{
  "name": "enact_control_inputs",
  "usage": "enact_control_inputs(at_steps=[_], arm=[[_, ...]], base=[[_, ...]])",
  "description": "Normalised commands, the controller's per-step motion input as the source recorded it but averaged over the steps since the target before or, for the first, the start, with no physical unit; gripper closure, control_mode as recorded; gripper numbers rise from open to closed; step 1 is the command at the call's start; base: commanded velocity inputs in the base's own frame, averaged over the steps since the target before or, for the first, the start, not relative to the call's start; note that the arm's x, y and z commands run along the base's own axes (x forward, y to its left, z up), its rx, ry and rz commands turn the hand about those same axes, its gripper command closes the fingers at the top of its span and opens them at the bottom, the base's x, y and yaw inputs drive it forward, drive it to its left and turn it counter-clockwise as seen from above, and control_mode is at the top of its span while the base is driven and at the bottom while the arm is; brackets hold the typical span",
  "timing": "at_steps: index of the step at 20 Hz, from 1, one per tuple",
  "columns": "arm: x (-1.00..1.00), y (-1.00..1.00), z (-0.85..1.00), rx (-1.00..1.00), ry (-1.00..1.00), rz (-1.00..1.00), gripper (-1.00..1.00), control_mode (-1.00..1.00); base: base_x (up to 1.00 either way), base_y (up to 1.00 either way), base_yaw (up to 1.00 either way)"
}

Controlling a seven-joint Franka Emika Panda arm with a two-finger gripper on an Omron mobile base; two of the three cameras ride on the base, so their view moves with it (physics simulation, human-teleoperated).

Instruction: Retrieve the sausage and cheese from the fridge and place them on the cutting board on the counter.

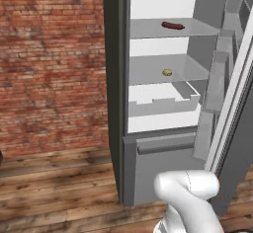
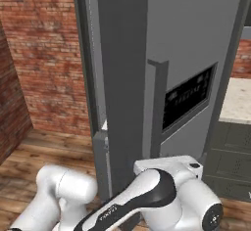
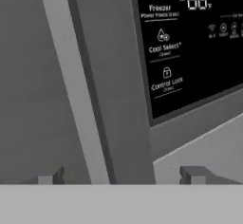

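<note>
Fridge (image 1: 148,143) door open; dark red-brown sausage (image 1: 172,25) on upper shelf, yellowish cheese (image 1: 167,72) below. Claw (image 3: 123,175) fingertips apart, mostly cut off.

The white arm (image 2: 147,196) rose from the base, elbow bent, its forearm reaching low and forward. In the hand view the gripper (image 3: 124,175) stood wide open, its two dark fingertips (image 3: 192,174) far apart, with nothing held between them.
</note>
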Motion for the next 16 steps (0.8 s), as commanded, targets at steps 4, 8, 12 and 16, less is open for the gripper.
enact_control_inputs(at_steps=[4,8,12,16], arm=[[-0.93,-0.22,0.02,-0.04,-0.23,0.18,-1.00,-1.00],[-0.57,0.72,0.07,-0.26,-0.44,-0.10,-1.00,-1.00],[0.09,1.00,0.00,-0.30,-0.35,-0.42,-1.00,-1.00],[0.44,1.00,-0.02,-0.23,-0.25,-0.58,-1.00,-1.00]], base=[[0.00,0.00,0.00],[0.00,0.00,0.00],[0.00,0.00,0.00],[0.00,0.00,0.00]])
